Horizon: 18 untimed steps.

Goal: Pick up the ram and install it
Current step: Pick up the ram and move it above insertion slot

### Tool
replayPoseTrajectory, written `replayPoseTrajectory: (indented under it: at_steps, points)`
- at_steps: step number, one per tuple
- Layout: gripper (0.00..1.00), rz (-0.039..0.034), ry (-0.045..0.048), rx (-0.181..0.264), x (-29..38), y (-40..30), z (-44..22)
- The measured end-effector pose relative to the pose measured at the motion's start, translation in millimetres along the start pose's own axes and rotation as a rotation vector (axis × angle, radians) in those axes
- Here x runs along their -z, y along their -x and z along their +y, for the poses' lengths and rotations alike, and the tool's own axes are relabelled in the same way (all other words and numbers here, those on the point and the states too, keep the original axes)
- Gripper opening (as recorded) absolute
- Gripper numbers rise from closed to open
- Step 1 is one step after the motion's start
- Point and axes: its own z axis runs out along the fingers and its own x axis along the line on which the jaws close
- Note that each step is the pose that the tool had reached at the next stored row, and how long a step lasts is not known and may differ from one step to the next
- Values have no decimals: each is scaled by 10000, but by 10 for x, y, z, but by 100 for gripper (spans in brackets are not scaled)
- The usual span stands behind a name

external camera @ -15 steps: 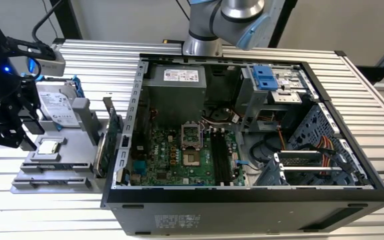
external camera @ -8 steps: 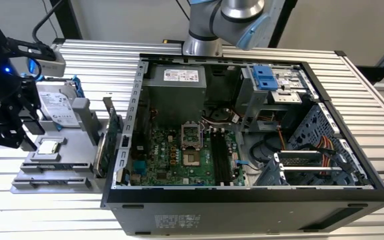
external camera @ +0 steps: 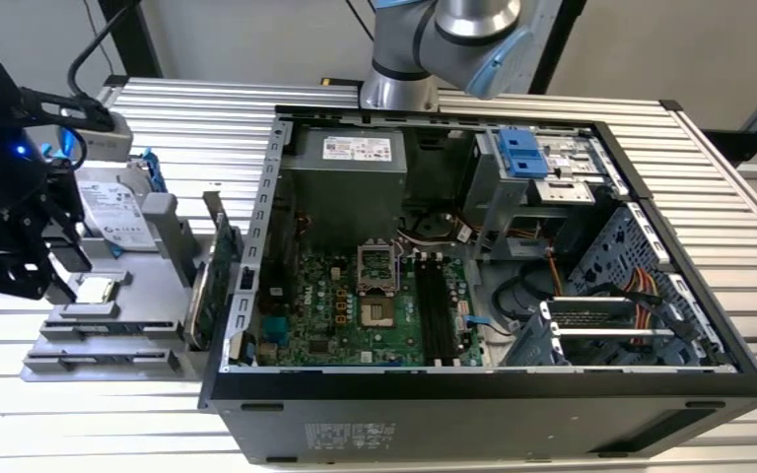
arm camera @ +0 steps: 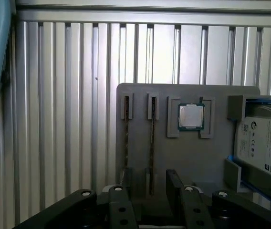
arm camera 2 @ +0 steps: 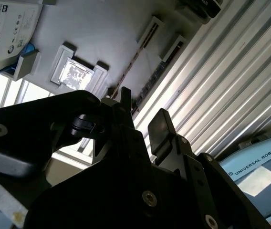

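Two ram sticks stand on edge in slots of a grey holder (arm camera: 140, 95). In the first wrist view one ram stick (arm camera: 152, 138) shows between the fingers of my gripper (arm camera: 151, 183); the other ram stick (arm camera: 126, 136) shows just outside one finger. The gripper is open and its fingers are still well above the stick. In the second wrist view the same ram stick (arm camera 2: 151, 86) runs toward the gap of the gripper (arm camera 2: 142, 114). In the exterior view the gripper (external camera: 50, 281) hangs over the holder (external camera: 103, 345) at the exterior view's left. The motherboard's black slots (external camera: 434, 307) lie inside the open computer case (external camera: 484, 389).
A processor chip (arm camera: 191, 116) and a silver hard drive (arm camera: 264, 148) also sit in the holder. A green card (external camera: 208, 286) stands on edge between the holder and the case wall. The table (external camera: 747, 246) is ribbed metal. A teach pendant (arm camera 2: 259, 176) lies nearby.
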Motion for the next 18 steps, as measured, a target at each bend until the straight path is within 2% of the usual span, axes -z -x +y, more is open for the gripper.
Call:
replayPoseTrajectory:
  at_steps: [12, 18]
  points:
    - [100, -2, -1, 130, -180, -22, 13]
    - [100, -3, -5, 265, -247, -22, 13]
